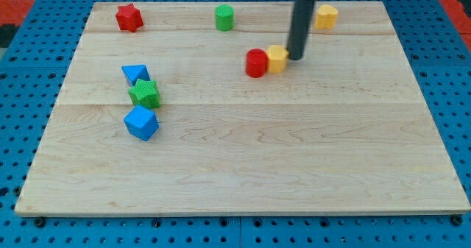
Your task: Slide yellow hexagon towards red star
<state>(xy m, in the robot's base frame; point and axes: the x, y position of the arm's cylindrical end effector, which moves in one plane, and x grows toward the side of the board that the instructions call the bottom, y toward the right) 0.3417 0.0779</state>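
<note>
A red star (129,17) lies near the board's top left corner. A small yellow block (277,58), roughly hexagonal, sits right of the board's middle toward the top and touches a red cylinder (256,63) on its left. My tip (295,58) stands against the right side of this yellow block. A second yellow block (326,16), heart-shaped, lies near the top right, apart from the rod. The red star is far to the left and above the tip.
A green cylinder (224,17) stands at the top middle, between the red star and the rod. At the left, a blue triangle (135,73), a green star (145,93) and a blue cube (141,123) sit close together. The wooden board (243,167) ends in blue pegboard.
</note>
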